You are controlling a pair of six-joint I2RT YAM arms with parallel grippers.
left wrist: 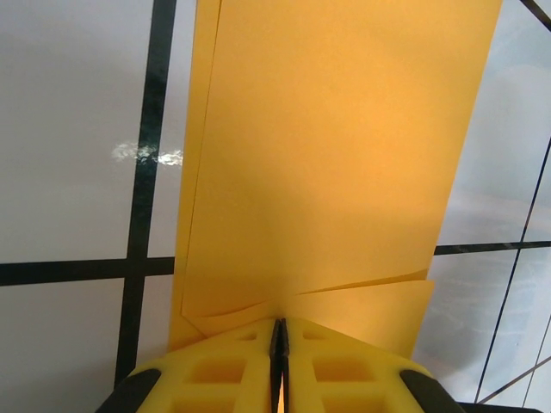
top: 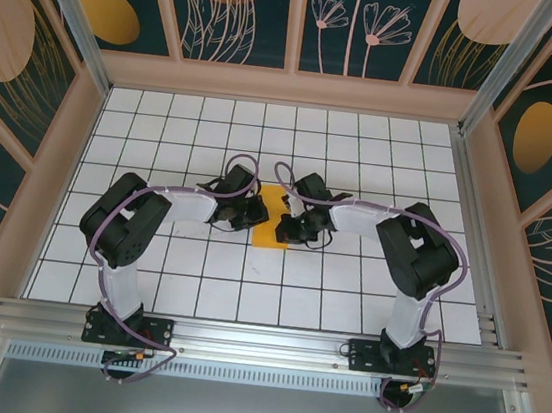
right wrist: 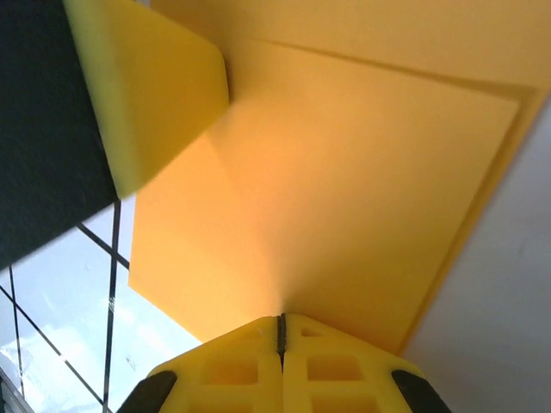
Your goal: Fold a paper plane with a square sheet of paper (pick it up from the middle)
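The left end effector (left wrist: 278, 331) is seen with its yellow pads slightly apart at one edge of the square sheet of paper (left wrist: 336, 146). The right end effector (right wrist: 281, 325) is closed at another edge, so the sheet is pinched from one side at most. The sheet is placed at the middle of the tabletop (top: 368, 278), well apart from all four edges; whether it lies flat or is lifted cannot be told. It is judged to be very light, thin and limp, easily creased or torn, and likely to slide on the smooth tiles. A hold at an edge beside the intended fold line is advised, with only a gentle pull. Overlapping layers and a shallow crease are revealed by the left wrist view. A pad (right wrist: 155, 95) of the left end effector over the sheet is shown by the right wrist view. The sheet's place between the arms is given by the top view, where the layers cannot be made out.
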